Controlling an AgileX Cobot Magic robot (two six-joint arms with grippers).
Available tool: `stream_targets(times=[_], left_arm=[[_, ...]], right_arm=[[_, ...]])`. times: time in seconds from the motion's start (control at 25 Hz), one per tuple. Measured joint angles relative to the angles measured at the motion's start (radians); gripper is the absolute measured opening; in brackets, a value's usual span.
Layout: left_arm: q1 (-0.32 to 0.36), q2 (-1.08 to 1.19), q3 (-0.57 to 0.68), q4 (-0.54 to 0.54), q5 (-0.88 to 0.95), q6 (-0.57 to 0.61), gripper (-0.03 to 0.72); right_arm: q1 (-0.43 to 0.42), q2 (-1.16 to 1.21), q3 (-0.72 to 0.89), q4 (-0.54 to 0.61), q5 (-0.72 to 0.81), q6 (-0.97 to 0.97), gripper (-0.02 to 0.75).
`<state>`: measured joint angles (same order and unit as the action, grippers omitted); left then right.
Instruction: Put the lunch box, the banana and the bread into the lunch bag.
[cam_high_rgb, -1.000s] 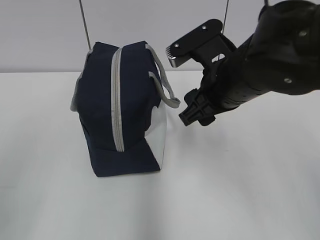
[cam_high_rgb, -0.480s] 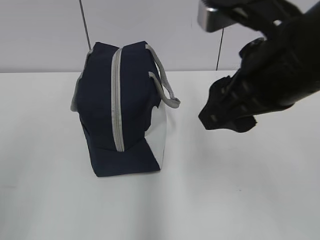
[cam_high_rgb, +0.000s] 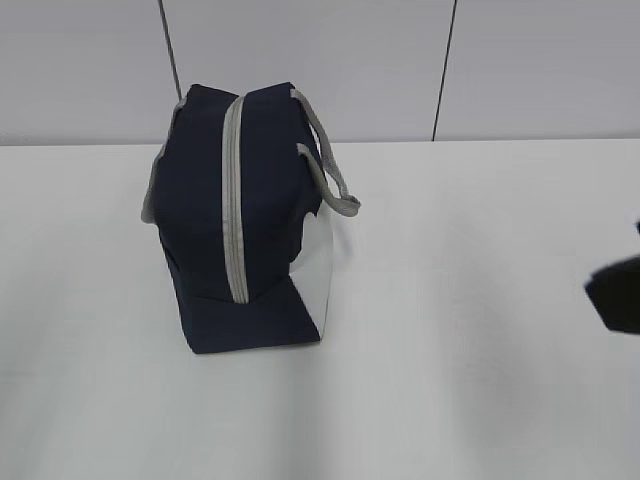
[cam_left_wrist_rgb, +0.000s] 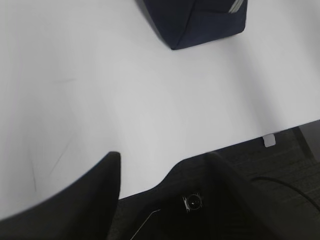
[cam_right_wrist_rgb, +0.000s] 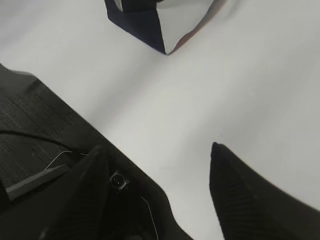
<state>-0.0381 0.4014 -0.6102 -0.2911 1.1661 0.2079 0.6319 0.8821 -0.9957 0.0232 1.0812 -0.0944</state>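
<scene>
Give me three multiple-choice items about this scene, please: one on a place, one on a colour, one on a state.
1. Where does the lunch bag stand in the exterior view?
A. left of middle
B. far right
C. off the table

2. What colour is the zipper band?
A. red
B. grey
C. yellow

3. How are the jaws of the right gripper?
A. shut on the bag
B. holding a banana
C. open, empty

Answers: 1 A, it sits on the white table left of middle. 2 B, grey against navy. 3 C, bare table shows between its fingers.

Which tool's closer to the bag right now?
Right, narrowly, I think. Right tool hangs open above the table edge, to the right of the bag. Left tool is open too, back past the table edge, out of the exterior view.
</scene>
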Motion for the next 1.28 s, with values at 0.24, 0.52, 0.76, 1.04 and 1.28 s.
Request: stream_targets(times=[0.24,0.52,0.76,1.04,1.28], left_arm=[[0.000,-0.068,0.000,0.010,0.043,0.000,0.380],[0.000,-0.105,0.000,0.013,0.057,0.000,0.380],[0.000,-0.105,0.000,0.023,0.080,0.000,0.380],[0.000,-0.105,0.000,0.047,0.096,0.000,0.380],[0.000,-0.105,0.000,0.048,0.097,0.000,0.380]], right_arm=[[0.000,-0.290,0.207,0.014,0.045,0.031,0.509],[0.000,-0.588,0.415,-0.023,0.096,0.094,0.570],[0.000,-0.735,0.453,-0.096,0.147,0.126,0.574],[-0.046,-0.766,0.453,-0.140,0.154,0.181,0.574],[-0.255,-0.766,0.453,-0.097,0.167,0.128,0.557]])
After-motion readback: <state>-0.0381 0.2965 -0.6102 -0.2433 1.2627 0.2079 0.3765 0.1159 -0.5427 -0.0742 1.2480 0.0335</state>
